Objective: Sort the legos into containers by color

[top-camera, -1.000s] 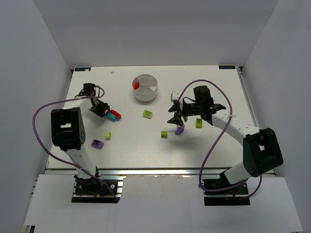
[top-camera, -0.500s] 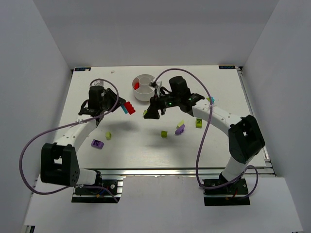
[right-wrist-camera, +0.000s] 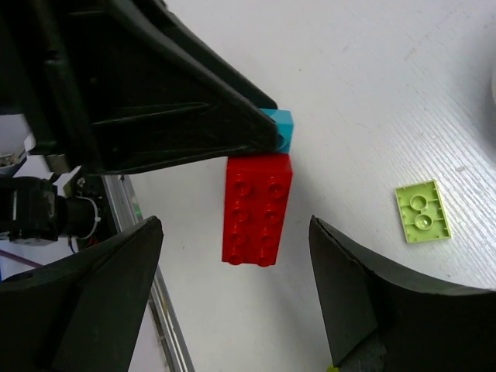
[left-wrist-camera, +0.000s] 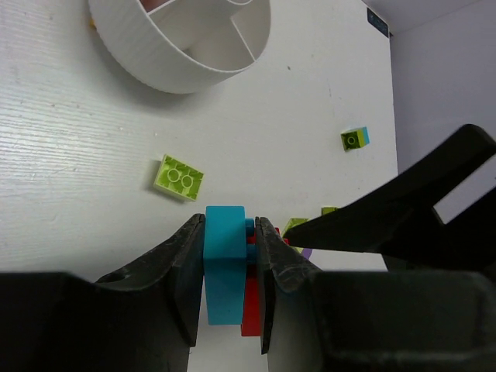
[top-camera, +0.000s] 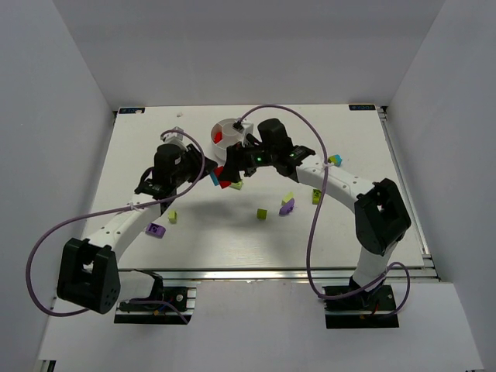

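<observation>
Near the dish (left-wrist-camera: 147, 58), my left gripper (left-wrist-camera: 230, 232) is clamped on a cyan brick (left-wrist-camera: 225, 263) with a red brick (right-wrist-camera: 257, 209) stuck to it. My right gripper (right-wrist-camera: 232, 225) stands wide on either side of the red one, not touching it. Both bricks look light, rigid and slick. I judge the red's long flat sides the best hold, squeezed squarely before pulling the pair apart.

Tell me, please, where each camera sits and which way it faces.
Top external: above, behind the bases, looking down on the table; left arm and right arm show.
Left wrist: looks along its fingers at the cyan brick they clamp.
Right wrist: looks between its open fingers at the red brick.
Shared: both wrist views show both bricks.
</observation>
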Motion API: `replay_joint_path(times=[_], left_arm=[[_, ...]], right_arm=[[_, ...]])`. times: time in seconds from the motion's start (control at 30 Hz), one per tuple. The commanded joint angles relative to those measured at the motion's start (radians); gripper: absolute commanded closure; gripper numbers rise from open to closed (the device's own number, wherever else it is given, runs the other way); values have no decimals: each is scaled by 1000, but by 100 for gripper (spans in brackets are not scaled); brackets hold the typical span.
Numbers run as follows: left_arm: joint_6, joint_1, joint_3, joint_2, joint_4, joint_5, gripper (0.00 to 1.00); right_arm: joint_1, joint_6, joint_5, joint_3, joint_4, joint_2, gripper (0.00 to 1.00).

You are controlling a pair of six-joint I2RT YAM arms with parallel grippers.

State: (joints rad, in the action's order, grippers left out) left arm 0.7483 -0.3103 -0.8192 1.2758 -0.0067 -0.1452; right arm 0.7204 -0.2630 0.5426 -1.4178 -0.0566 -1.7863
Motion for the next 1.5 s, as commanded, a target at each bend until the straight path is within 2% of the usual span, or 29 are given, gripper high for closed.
replay_joint_path(times=[0.0, 0.2, 0.4, 0.5, 0.53, 0.6, 0.63, 0.7, 0.73, 0.77, 0.97, 1.27, 1.37, 1.47], left_arm=[[-4, -15, 6, -58, 47, 25, 100], [8, -35, 17, -75, 56, 29, 100], [16, -50, 26, -76, 62, 33, 100], [16, -53, 25, -76, 62, 39, 100], [16, -53, 25, -75, 57, 42, 100], [8, -55, 20, -75, 48, 55, 100], [5, -55, 20, -73, 41, 61, 100], [-10, -55, 14, -72, 28, 82, 100], [-16, -55, 9, -67, 14, 88, 100], [-32, -55, -3, -63, 13, 93, 100], [-109, -52, -78, 6, -53, 182, 100], [-132, -52, -319, 218, -93, 301, 100], [-164, -53, -389, 287, -52, 270, 100], [-283, -53, -408, 322, 63, 120, 100]], right_arm=[[7, -35, -58, -36, 12, -8, 20], [7, -16, -82, -46, 8, -27, 28], [8, -18, -38, -61, 18, -44, 40], [7, -15, -13, -61, 30, -45, 52], [7, -12, -9, -61, 34, -42, 61], [7, 1, -3, -53, 43, -33, 71], [7, 14, -1, -52, 44, -24, 81], [-1, 27, 2, -43, 46, -7, 89], [-6, 31, 3, -37, 46, -1, 97], [-19, 33, 17, -30, 46, 5, 100], [-116, 77, 65, 52, 112, 74, 100], [-268, 160, 65, 196, 138, 194, 100], [-306, 186, 74, 223, 138, 225, 100], [-337, 223, 121, 256, 149, 254, 100]])
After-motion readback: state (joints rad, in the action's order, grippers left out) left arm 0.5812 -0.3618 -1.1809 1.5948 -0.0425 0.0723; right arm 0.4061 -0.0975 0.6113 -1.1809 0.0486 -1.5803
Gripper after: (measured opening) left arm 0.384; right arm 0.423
